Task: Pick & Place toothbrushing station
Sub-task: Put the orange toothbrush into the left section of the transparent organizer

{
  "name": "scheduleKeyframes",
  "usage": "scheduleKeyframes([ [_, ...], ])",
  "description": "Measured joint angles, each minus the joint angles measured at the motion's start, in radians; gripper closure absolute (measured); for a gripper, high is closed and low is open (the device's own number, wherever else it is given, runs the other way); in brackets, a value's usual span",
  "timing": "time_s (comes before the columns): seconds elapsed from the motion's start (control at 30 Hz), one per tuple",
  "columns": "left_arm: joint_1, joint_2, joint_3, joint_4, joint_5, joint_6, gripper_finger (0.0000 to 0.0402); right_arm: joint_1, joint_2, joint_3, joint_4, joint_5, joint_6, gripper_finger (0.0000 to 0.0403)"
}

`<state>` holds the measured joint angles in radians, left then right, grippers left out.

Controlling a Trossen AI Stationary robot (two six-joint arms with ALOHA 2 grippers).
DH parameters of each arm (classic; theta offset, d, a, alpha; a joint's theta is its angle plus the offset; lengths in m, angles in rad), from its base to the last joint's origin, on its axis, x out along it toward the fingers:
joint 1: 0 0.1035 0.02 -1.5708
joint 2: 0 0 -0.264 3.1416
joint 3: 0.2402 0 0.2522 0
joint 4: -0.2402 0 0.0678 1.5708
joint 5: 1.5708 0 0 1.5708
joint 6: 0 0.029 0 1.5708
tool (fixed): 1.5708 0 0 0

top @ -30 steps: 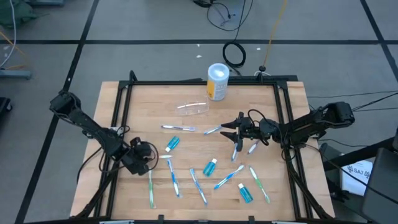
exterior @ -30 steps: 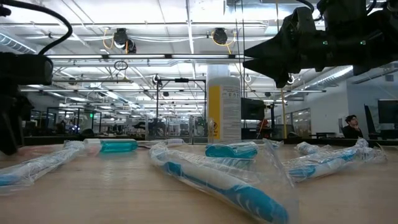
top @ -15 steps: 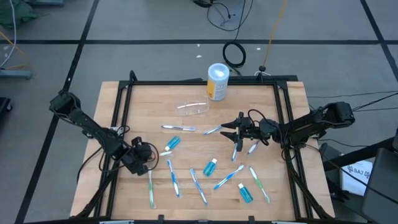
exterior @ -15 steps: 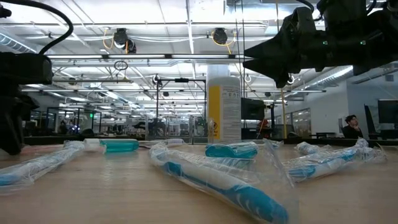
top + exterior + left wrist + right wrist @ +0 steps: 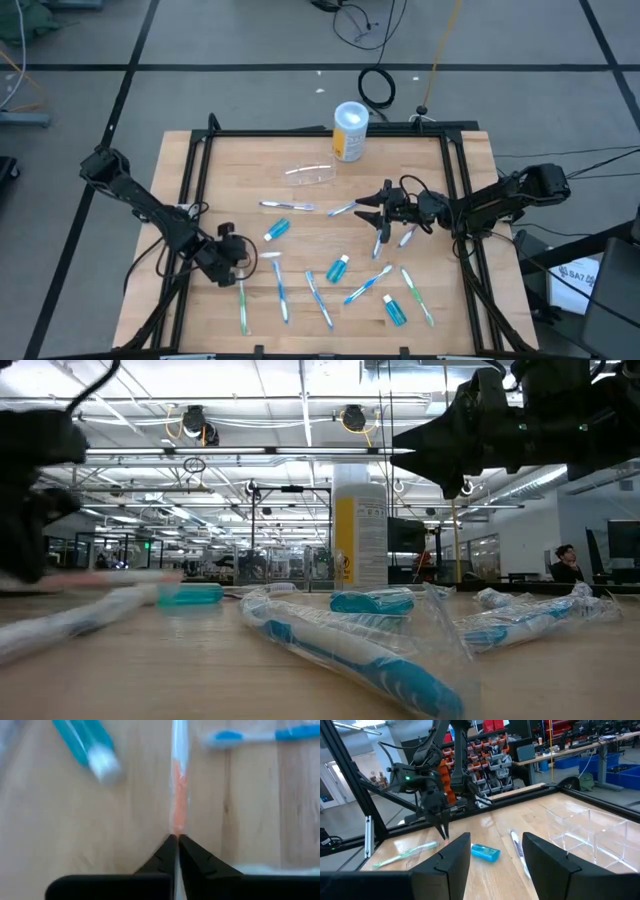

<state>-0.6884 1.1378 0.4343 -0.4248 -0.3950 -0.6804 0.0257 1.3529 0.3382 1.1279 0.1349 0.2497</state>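
Observation:
The see-through plastic box with compartments stands upright on the far half of the table; it also shows in the right wrist view (image 5: 585,832). Several wrapped toothbrushes and teal toothpaste tubes lie scattered over the wood. My left gripper (image 5: 243,259) is low at the near left, shut on a thin white-and-orange toothbrush (image 5: 177,785). My right gripper (image 5: 368,212) hovers open and empty above the middle right of the table, well clear of the box; its two fingers stand wide apart in its wrist view (image 5: 495,840). My left gripper pinches the near end of the toothbrush (image 5: 176,827) between its two shut fingertips. The fingers lie along the toothbrush, which runs straight ahead of them toward the table's right. Whether the toothbrush is off the wood I cannot tell.
A tall yellow container with a white-blue lid (image 5: 350,130) stands at the far edge. A teal tube (image 5: 85,745) and a blue toothbrush (image 5: 260,734) lie just ahead of the left gripper. A black frame (image 5: 200,160) rims the table. People and shelves show in the room behind.
My left gripper has moved a little toward the table's right edge and has risen slightly in the low view. The white toothbrush at its tips has shifted with it, and a wrapped toothbrush at the left of the low view now shows blurred.

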Motion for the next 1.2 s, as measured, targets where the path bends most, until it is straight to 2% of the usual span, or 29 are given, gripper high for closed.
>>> scheduleKeyframes([
  [0.23, 0.036, 0.000, 0.152, -0.191, -0.242, 0.311, 0.0398, -0.014, 0.000, 0.055, 0.018, -0.006, -0.011, 0.0232],
  [0.3, 0.054, 0.000, 0.188, -0.199, -0.294, 0.489, 0.0395, -0.014, 0.000, 0.119, -0.031, -0.008, -0.043, 0.0232],
  [0.43, 0.095, -0.001, 0.223, -0.135, -0.402, 0.912, 0.0399, -0.014, 0.001, 0.307, -0.324, -0.007, -0.121, 0.0232],
  [0.53, 0.142, -0.001, 0.225, -0.028, -0.463, 1.083, 0.0396, -0.025, 0.033, 0.454, -0.556, -0.006, -0.166, 0.0232],
  [0.63, 0.194, -0.001, 0.225, 0.035, -0.471, 1.178, 0.0399, -0.042, 0.091, 0.545, -0.654, -0.018, -0.162, 0.0232],
  [0.77, 0.256, 0.010, 0.226, 0.093, -0.474, 1.238, 0.0399, -0.060, 0.193, 0.594, -0.635, -0.139, -0.157, 0.0232],
  [0.87, 0.284, 0.037, 0.226, 0.100, -0.474, 1.252, 0.0399, -0.075, 0.274, 0.605, -0.576, -0.194, -0.135, 0.0232],
  [0.97, 0.299, 0.070, 0.226, 0.117, -0.473, 1.257, 0.0400, -0.100, 0.320, 0.607, -0.466, -0.193, -0.068, 0.0232],
  [1.2, 0.331, 0.158, 0.226, 0.326, -0.471, 1.423, 0.0400, -0.129, 0.407, 0.608, -0.356, -0.252, 0.011, 0.0232],
])
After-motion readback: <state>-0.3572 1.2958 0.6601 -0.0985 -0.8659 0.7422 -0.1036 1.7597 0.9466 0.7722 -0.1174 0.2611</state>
